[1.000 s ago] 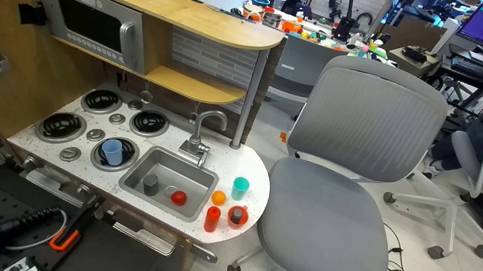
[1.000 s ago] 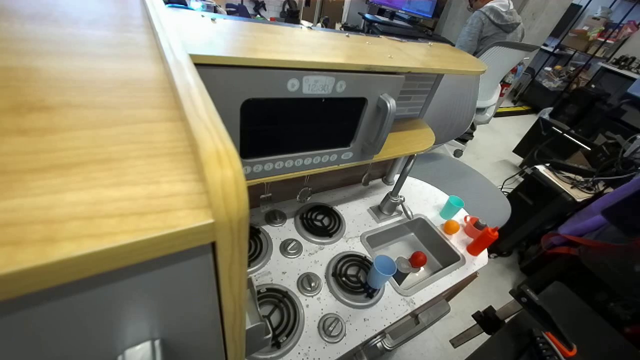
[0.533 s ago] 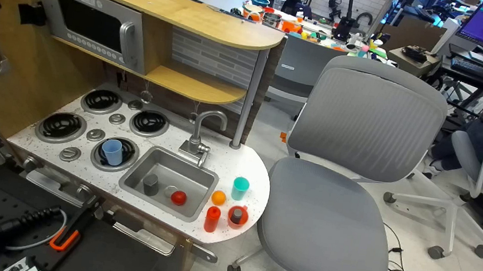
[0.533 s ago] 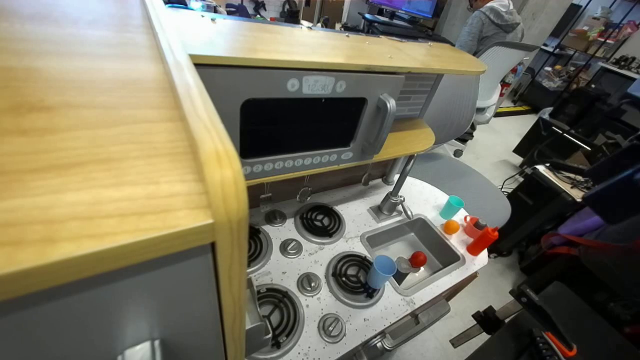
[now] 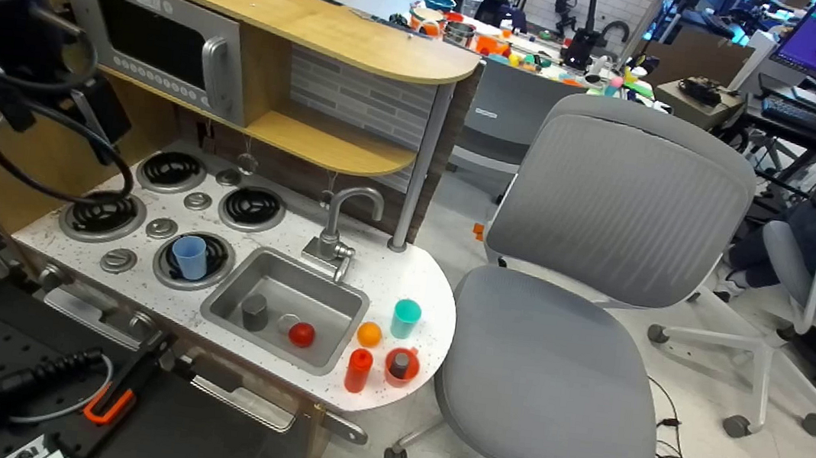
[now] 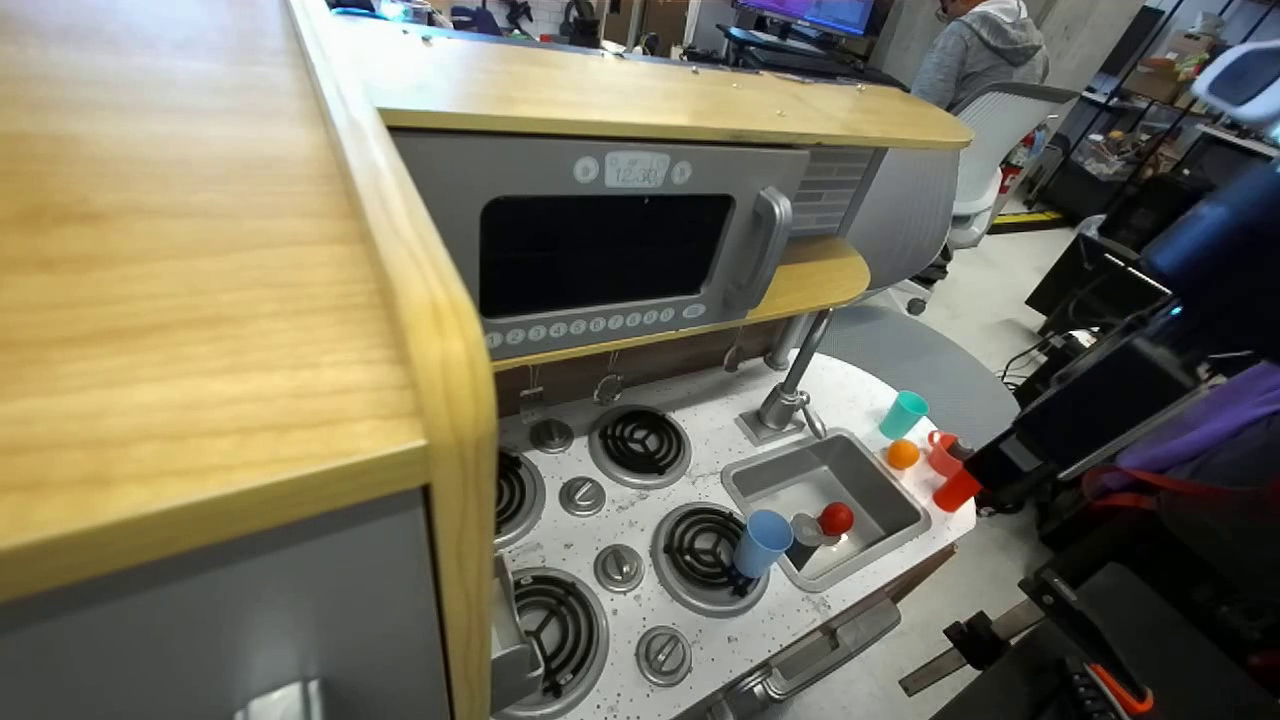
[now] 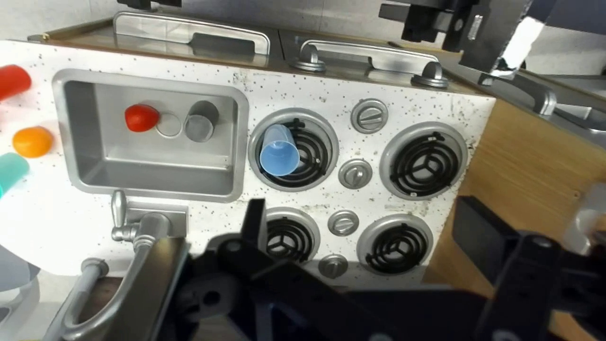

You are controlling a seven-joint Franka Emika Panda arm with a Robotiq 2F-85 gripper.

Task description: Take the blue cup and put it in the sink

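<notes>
Wrist view shows blue cup (image 7: 279, 152), jaws parted; elsewhere jaws unclear.

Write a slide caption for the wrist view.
Open hand above a speckled countertop, the blue cup on the burner beside the sink, not yet grasped.

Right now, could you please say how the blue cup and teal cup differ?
The blue cup stands on a burner; the teal cup, on the white countertop. The blue cup is light blue; the teal cup, greener. The wrist view shows the blue cup whole, the teal cup cut off. Both stand mouth up.
</notes>
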